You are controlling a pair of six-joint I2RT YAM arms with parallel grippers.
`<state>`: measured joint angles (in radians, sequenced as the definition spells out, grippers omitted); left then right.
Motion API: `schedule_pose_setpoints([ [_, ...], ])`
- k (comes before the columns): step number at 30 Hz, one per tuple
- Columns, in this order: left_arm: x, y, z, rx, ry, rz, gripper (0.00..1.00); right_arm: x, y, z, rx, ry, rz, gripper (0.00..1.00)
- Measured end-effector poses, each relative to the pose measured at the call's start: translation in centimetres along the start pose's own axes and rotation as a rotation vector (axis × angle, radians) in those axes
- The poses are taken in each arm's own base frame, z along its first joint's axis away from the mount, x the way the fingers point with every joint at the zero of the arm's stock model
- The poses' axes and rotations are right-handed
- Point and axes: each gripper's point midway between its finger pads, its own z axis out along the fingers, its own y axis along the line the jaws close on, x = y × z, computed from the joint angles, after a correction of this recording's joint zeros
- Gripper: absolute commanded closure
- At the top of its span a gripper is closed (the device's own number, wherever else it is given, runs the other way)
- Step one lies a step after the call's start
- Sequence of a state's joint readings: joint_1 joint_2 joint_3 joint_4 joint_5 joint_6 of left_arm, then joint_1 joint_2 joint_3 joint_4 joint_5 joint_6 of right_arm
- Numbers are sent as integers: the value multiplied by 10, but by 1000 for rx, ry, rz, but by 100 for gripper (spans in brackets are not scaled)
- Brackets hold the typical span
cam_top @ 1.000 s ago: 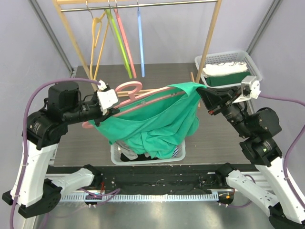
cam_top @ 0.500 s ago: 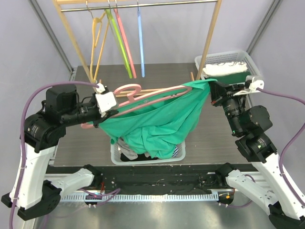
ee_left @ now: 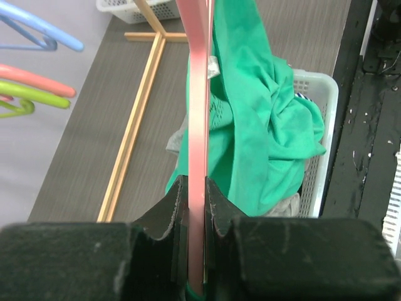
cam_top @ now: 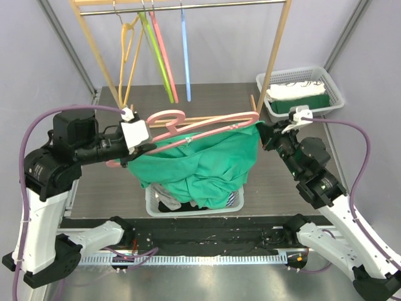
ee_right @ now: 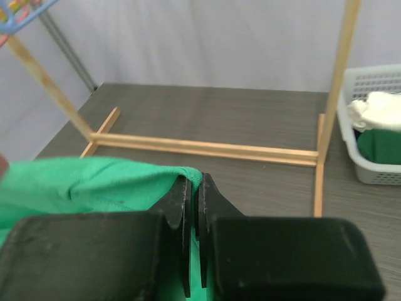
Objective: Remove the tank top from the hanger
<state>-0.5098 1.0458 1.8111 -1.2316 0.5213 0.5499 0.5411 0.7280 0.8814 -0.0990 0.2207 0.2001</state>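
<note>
A green tank top [cam_top: 207, 164] hangs from a pink hanger [cam_top: 207, 123] held level above a white basket [cam_top: 235, 204]. My left gripper [cam_top: 143, 149] is shut on the hanger's left end; in the left wrist view the pink bar [ee_left: 197, 125] runs between my closed fingers with the green cloth [ee_left: 263, 119] to its right. My right gripper [cam_top: 263, 133] is shut on the top's right edge, just below the hanger's right tip. In the right wrist view the green fabric [ee_right: 94, 182] is pinched at my gripper [ee_right: 194, 185].
A wooden rack [cam_top: 276, 50] at the back holds yellow, green, pink and blue hangers [cam_top: 185, 56]. A white basket [cam_top: 301, 91] with white and green cloth stands at back right. The rack's floor bar [ee_right: 207, 147] lies ahead of my right gripper.
My right gripper has moved left and down with the top's edge, which has come off the hanger's right end; the cloth has slackened. The left arm holds steady.
</note>
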Motion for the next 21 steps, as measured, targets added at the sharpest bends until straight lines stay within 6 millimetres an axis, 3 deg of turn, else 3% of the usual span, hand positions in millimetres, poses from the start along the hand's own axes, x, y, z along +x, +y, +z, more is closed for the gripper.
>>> schedule_pose_setpoints([
  [2,-6,2,0,2,-13,7,99,12,8,-7,-63,29,-9,90],
  [3,-8,3,0,6,-16,10,100,15,12,-13,-97,38,-13,74],
  [5,-8,5,5,22,-2,6,100,12,21,-29,-166,38,-18,56],
  [6,-9,6,6,32,4,6,100,7,25,-37,-195,30,-23,34],
  [9,-9,10,15,66,32,13,100,-11,33,-62,-257,10,-42,0],
  [13,-5,14,39,132,67,38,100,-49,40,-98,-316,-62,-85,0],
  [16,2,5,64,207,115,87,99,-74,46,-119,-361,-109,-125,0],
  [21,-1,-8,81,280,138,174,100,-98,58,-132,-433,-152,-210,0],
])
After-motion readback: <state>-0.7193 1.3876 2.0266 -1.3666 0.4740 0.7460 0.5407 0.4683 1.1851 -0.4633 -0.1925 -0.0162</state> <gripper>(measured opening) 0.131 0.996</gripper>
